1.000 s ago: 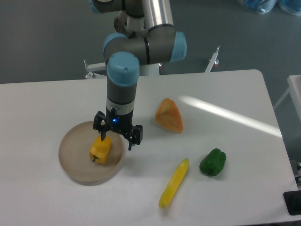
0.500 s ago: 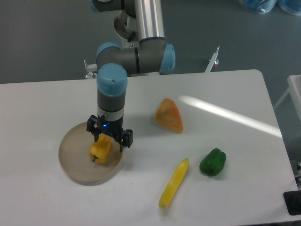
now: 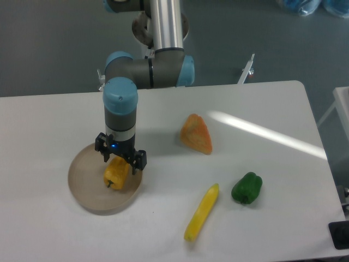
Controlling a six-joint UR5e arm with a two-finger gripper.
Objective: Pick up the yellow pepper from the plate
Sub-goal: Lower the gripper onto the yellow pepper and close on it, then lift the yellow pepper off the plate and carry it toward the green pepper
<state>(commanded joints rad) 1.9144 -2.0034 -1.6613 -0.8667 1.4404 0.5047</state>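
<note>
**Claw over the pepper on the plate**

While my claw (image 3: 120, 159) hangs spread above it, one finger to each side and neither visibly touching, the yellow pepper (image 3: 116, 174) lies on the plate (image 3: 84, 183), right of the plate's middle. It is small and blocky with lobed, glossy yellow-orange skin. Its long axis runs roughly up and down in the camera view, with the dark stem at the near, lower end. The plate is a round, flat, matte tan disc with a low rim, resting on the smooth white table (image 3: 262, 180). Well apart lie an orange wedge (image 3: 196, 134), a slim yellow chili (image 3: 201, 213) and a green pepper (image 3: 246, 188).
</note>
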